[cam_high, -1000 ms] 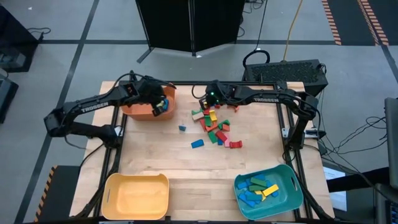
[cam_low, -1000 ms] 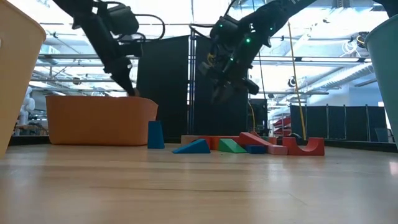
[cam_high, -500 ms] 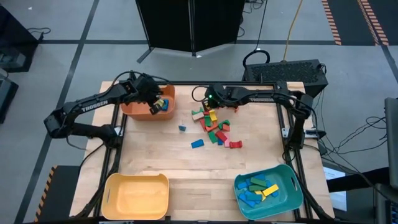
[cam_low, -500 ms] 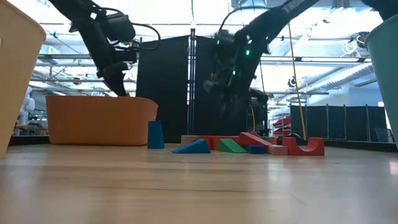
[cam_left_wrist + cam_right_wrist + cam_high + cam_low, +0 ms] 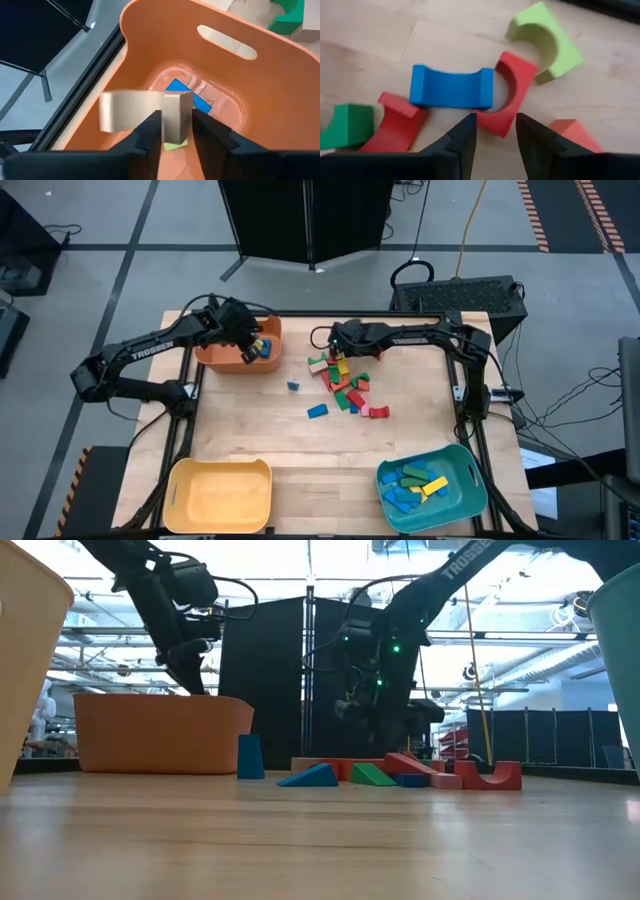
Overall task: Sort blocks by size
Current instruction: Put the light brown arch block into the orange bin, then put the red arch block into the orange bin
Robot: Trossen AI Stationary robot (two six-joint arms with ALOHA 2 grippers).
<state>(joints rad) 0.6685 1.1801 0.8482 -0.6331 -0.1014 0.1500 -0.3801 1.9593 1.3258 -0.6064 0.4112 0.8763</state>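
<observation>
The table (image 5: 260, 442) carried three bins: an orange bin (image 5: 225, 357) at the far left corner, a yellow bin (image 5: 218, 496) at the near left, and a teal bin (image 5: 432, 485) at the near right, the last holding blue, green and yellow blocks. The left arm (image 5: 140, 352) reached in from the left, and the right arm (image 5: 420, 334) stretched along the far edge.

The left gripper (image 5: 177, 131) hung over the orange bin, pinching a pale, unpainted-looking block (image 5: 176, 116) between its fingers. Below it, on the bin floor, lay a blue block (image 5: 187, 95) and a yellow-green one, mostly hidden.

The right gripper (image 5: 496, 131) was low over the far end of the pile (image 5: 345, 383), which lay scattered on the table's far middle. Its fingers were spread, holding nothing, with a red arch (image 5: 509, 98) directly between and ahead of them. A blue arch (image 5: 451, 88) touched that red arch; a light green arch (image 5: 546, 41) lay just beyond, a second red piece (image 5: 396, 127) and a dark green one (image 5: 346, 125) to one side, an orange-red wedge (image 5: 572, 132) to the other.

Apart from the pile, a small blue block (image 5: 293, 386) stood alone near the orange bin, and a blue wedge (image 5: 317, 411) lay nearer the table's middle.
</observation>
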